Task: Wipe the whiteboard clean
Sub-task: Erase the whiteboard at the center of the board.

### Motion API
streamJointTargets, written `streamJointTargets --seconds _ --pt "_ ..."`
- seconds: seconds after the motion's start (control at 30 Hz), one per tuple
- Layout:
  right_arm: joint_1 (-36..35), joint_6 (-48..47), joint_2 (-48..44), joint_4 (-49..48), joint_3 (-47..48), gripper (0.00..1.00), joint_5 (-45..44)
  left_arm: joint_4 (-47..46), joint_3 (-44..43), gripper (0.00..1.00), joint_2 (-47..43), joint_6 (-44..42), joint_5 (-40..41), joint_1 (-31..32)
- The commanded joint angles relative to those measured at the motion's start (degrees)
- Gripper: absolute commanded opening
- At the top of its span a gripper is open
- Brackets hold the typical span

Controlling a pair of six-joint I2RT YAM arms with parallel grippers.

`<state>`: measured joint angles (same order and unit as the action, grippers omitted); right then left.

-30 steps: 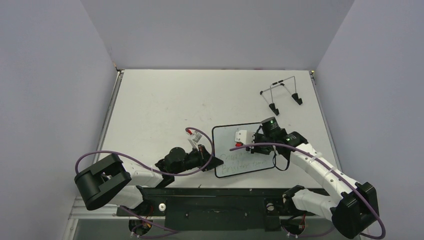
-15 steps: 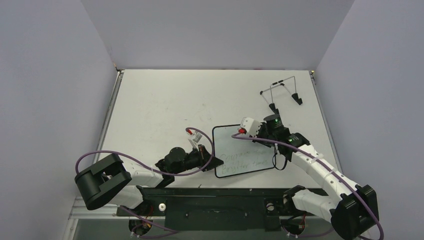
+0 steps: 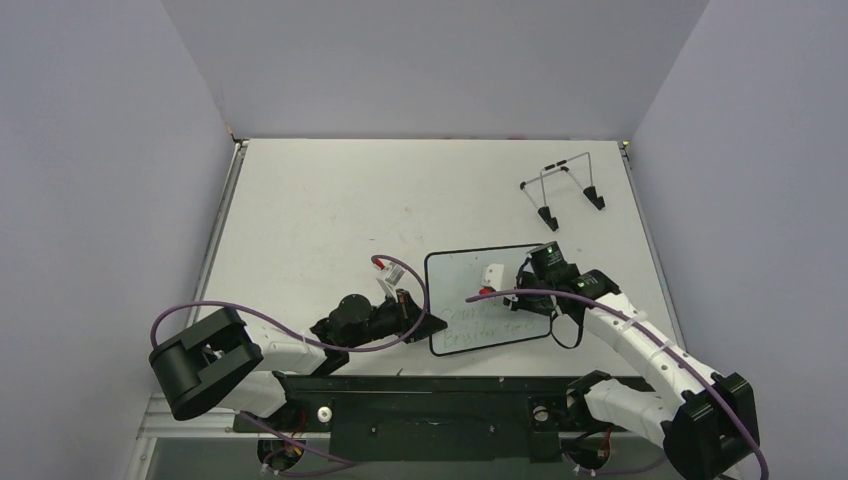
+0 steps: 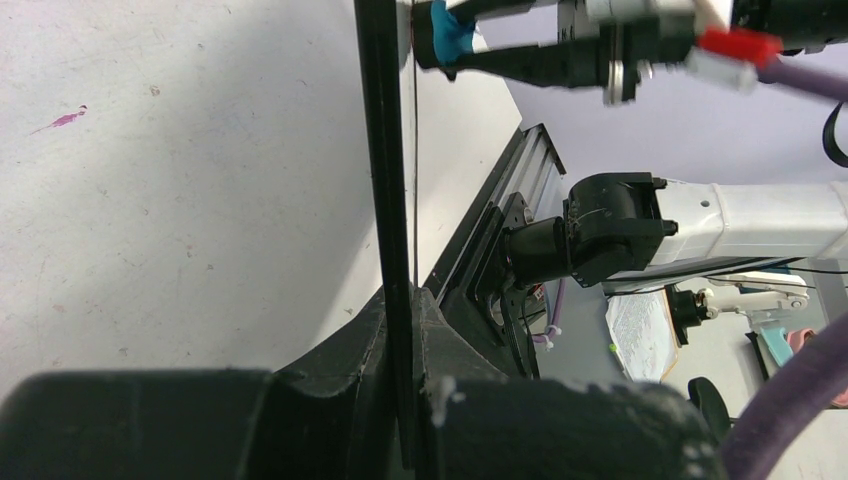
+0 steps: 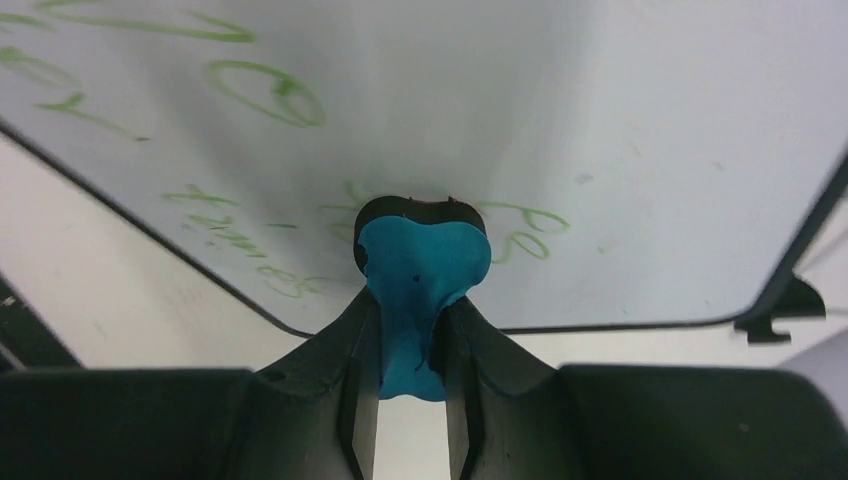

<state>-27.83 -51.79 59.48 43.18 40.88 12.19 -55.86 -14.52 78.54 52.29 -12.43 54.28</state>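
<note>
Green handwriting (image 5: pixel 250 85) runs in loose lines over the lower part of the whiteboard (image 3: pixel 488 300), a small white board with a thin black rim and rounded corners. It is held above the pale bench (image 3: pixel 330 210) toward the near edge, between the two arms. The left pincer (image 3: pixel 425 322) reaches in from the left and is clamped on the board's left rim near its lower corner. In the left wrist view the black rim (image 4: pixel 385 150) runs straight up out of the closed left pincer (image 4: pixel 400 300). From these angles it is hard to tell whether the board is held quite level or tilted slightly. The right pincer (image 3: pixel 512 292) comes in over the board's right side and its fingers are closed on a blue eraser (image 5: pixel 420 270). The eraser's rounded head is pressed against the white surface just beside a few green letters, in the lower part of the board. The upper right part of the surface looks clean in the right wrist view. The left wrist view also catches the blue eraser (image 4: pixel 452 30) at the top, touching the board's face. A wire stand (image 3: pixel 563 190) with black feet sits well apart near the far right corner of the bench. A purple cable (image 3: pixel 200 310) loops along the left arm.
</note>
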Motion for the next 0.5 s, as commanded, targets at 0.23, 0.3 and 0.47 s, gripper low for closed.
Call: streamJointTargets --seconds 0.23,0.3,0.47 --pt "0.24 11.77 1.83 -15.18 4.11 0.00 -11.56 -4.48 -2.53 0.00 -1.96 -1.70 -1.41 0.21" --pt "-1.20 6.51 1.41 -10.74 3.87 0.00 -5.52 -4.18 -2.49 0.00 -2.39 -1.87 -1.23 0.21" --pt "-4.55 -1.43 -0.59 -2.13 -0.51 0.00 1.15 -4.09 -2.86 0.00 -2.16 -2.02 -1.43 0.17"
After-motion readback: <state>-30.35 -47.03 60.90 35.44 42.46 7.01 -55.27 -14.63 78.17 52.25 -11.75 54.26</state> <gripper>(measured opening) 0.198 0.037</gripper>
